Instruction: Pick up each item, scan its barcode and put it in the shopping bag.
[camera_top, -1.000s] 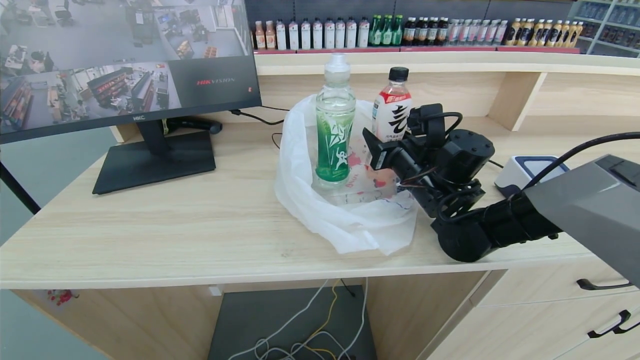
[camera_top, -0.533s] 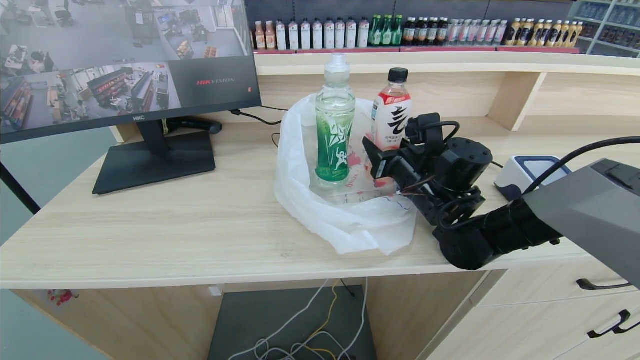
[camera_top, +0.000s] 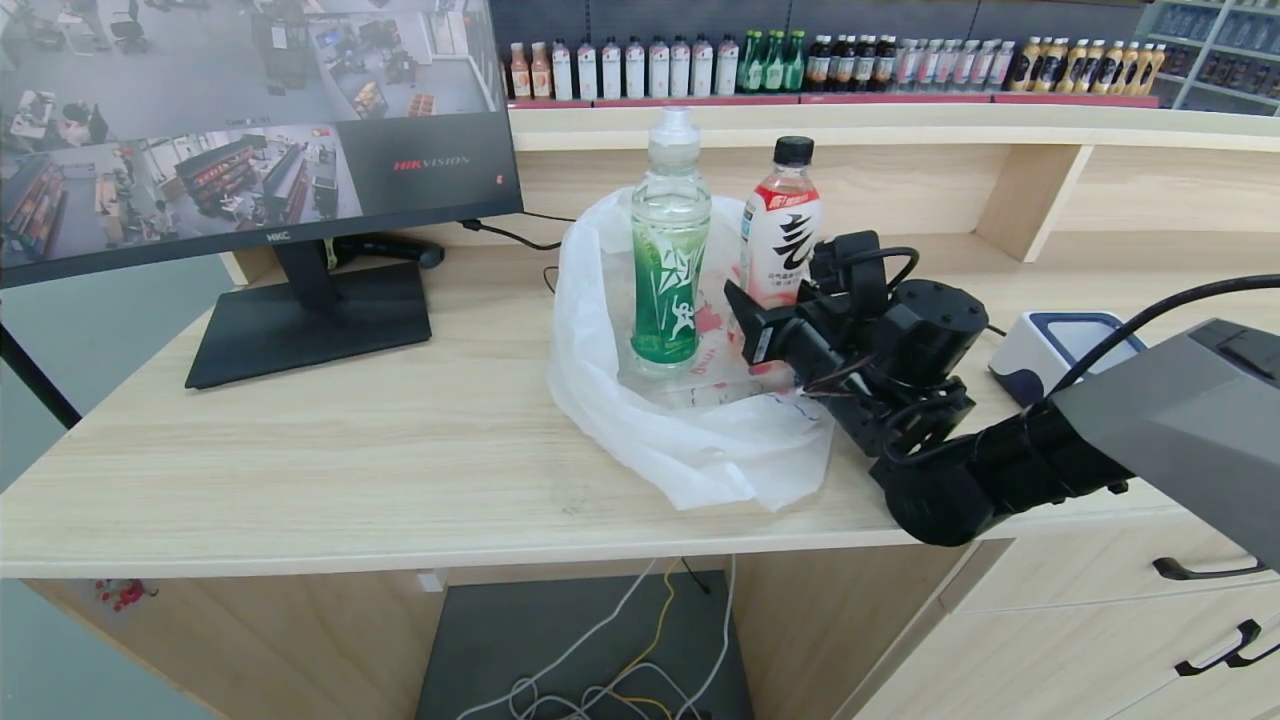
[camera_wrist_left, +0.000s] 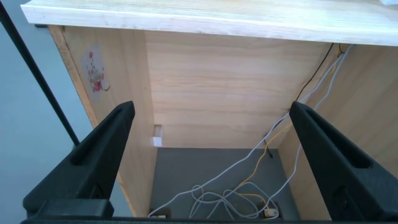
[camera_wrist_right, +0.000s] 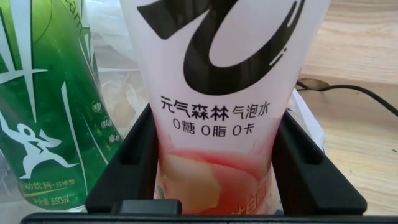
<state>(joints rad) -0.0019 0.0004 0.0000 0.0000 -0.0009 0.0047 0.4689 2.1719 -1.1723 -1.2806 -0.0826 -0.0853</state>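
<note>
Bottle (camera_top: 783, 238) slightly lower in bag (camera_top: 690, 452), right claw (camera_wrist_right: 217, 155) clamped

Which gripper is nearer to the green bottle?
Right. The right gripper holds the white bottle just beside the green bottle; the left gripper hangs open, low in front of the counter, away from it.

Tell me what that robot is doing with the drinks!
It is bagging drinks. The right gripper has its jaws shut on the pink-and-white bottle, holding it upright at the white shopping bag on the counter, right beside the green bottle that stands in the bag. The left gripper hangs below the counter's edge, jaws open and empty. The scanner sits to the bag's right.
</note>
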